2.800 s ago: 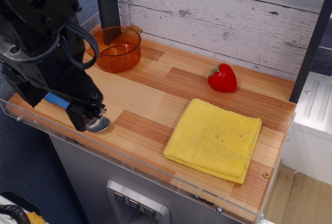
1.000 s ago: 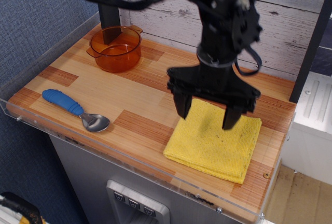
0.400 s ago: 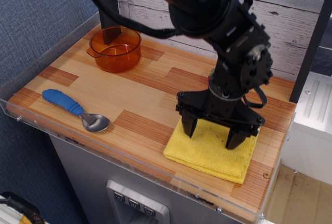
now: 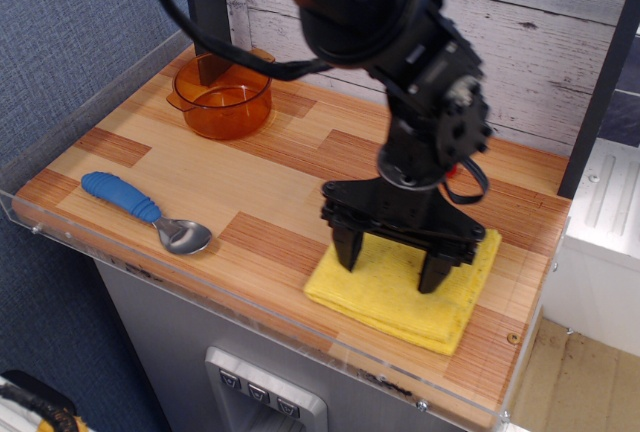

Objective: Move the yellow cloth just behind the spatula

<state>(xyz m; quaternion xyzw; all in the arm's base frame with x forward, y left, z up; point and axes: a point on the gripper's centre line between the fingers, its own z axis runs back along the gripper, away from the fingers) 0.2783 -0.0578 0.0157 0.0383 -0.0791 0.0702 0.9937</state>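
The end effector presses its widely spread fingers down onto the yellow cloth at the counter's right front, apparently to slide it behind the far-left spatula.

The wooden tabletop carries an orange pot at upper left, a blue-handled spatula at left, and a yellow cloth at lower right.
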